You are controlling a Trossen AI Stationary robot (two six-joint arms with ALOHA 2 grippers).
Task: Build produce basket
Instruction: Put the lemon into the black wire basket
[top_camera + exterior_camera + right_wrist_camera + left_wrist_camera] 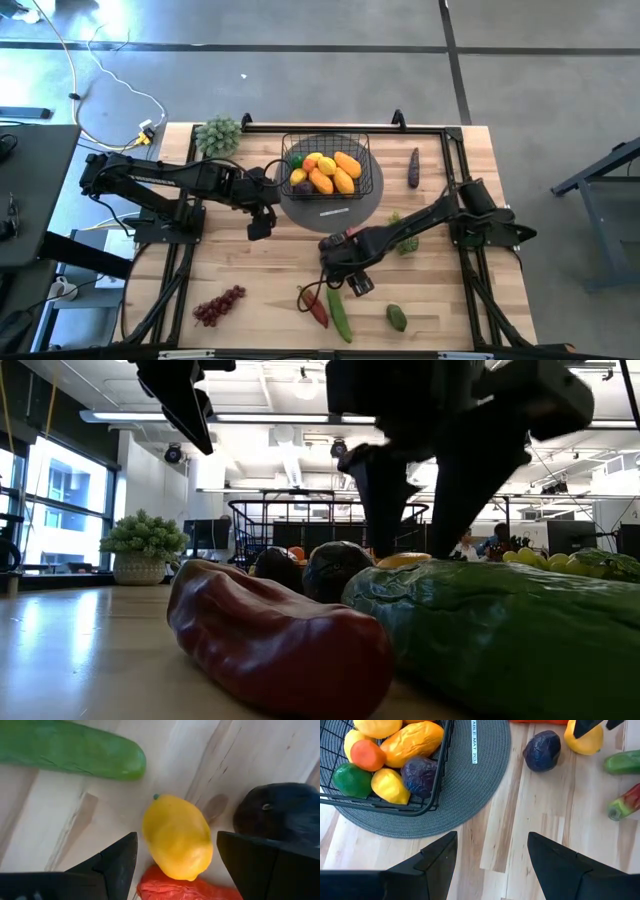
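Right claw spread, poised over lemon

Non-task items we see on and around the wooden table

We list a grey round woven mat at the far centre, a pale green leafy bunch near the far-left corner, and white and yellow cables on the grey floor beyond.

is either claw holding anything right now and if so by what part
Nothing is held. The right claw stands open around a lemon on the table; the left claw is open and empty beside the basket.
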